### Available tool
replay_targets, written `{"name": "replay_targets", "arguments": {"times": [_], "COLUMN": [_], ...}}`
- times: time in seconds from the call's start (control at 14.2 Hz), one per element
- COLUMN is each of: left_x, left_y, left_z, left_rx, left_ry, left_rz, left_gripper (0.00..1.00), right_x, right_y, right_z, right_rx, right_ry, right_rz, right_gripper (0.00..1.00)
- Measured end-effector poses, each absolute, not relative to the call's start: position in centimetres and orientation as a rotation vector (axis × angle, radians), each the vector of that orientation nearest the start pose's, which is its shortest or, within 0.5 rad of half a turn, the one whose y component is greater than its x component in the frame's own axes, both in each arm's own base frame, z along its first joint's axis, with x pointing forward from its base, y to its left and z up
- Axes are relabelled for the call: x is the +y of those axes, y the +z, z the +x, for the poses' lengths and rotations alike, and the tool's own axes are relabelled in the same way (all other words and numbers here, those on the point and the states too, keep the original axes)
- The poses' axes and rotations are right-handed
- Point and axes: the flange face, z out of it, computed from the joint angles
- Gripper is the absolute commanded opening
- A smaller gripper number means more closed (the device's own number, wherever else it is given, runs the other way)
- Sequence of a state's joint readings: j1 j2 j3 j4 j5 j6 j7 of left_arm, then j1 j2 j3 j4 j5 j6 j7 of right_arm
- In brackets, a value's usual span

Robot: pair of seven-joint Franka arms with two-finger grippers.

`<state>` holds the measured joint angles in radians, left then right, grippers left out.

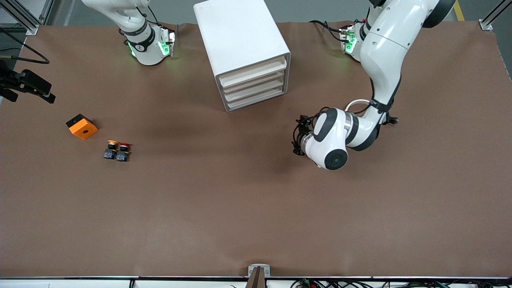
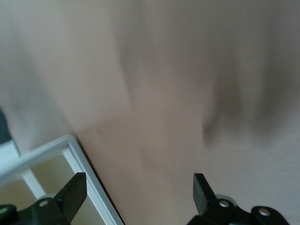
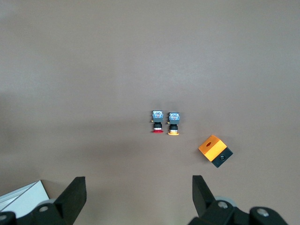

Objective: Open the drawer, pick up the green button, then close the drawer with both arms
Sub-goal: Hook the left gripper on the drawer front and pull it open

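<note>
**Both grippers wide and empty, drawers all shut**

The white cabinet [image 1: 242,52] stands at the table's [image 1: 256,208] edge where the arms' bases are, about midway along it, with its four drawers stacked and facing the front camera at a slight angle. The lower drawer [image 1: 255,97] sits flush with the others, closed. No green-capped button shows in any view.

The left gripper [image 1: 298,136] hangs low over bare table, nearer the front camera than the cabinet and toward the left arm's end. In its wrist view the left gripper [image 2: 136,194] has its fingers [image 2: 72,190] spread wide with nothing between them, only brown table surface, and a corner of the cabinet [image 2: 70,150] just beside one finger. The drawer front is near but apart from the fingertips.

The right arm waits near its base; its gripper is visible at the left edge of the front view. In the right wrist view the right gripper [image 3: 138,194] is likewise fully spread and holds nothing.

Toward the right arm's end of the table lie a yellow-capped button [image 1: 111,149] and a red-capped button [image 1: 123,152], side by side with a small gap between them, and near them an orange block [image 1: 82,126].
</note>
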<state>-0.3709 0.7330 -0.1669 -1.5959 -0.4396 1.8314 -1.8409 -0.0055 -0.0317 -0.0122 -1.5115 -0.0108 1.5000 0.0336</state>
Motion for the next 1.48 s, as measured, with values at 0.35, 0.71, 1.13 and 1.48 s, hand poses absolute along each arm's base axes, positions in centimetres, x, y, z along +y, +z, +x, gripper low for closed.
{"name": "replay_targets", "arguments": {"times": [0.35,0.71,1.13,1.48], "left_x": [-41.4,-43.3,-45.3,-45.3], "left_y": [15.8,14.7,13.9,11.7], "left_z": [49.3,47.2,43.7,42.8], "left_rx": [-1.985,-1.921,-1.769,-1.78], "left_ry": [1.242,1.465,1.545,1.537], "left_rz": [-1.623,-1.438,-1.342,-1.198], "left_gripper": [1.0,1.0,0.78,0.56], "right_x": [-0.6,-0.1,2.5,7.4], "right_y": [66.4,65.8,65.1,63.2], "right_z": [54.3,55.4,56.2,57.9], "right_rx": [0.073,0.068,0.005,-0.058], "right_ry": [-0.042,-0.057,-0.055,-0.096], "right_rz": [-3.119,-3.079,-3.051,-3.042], "right_gripper": [1.0,1.0,1.0,1.0]}}
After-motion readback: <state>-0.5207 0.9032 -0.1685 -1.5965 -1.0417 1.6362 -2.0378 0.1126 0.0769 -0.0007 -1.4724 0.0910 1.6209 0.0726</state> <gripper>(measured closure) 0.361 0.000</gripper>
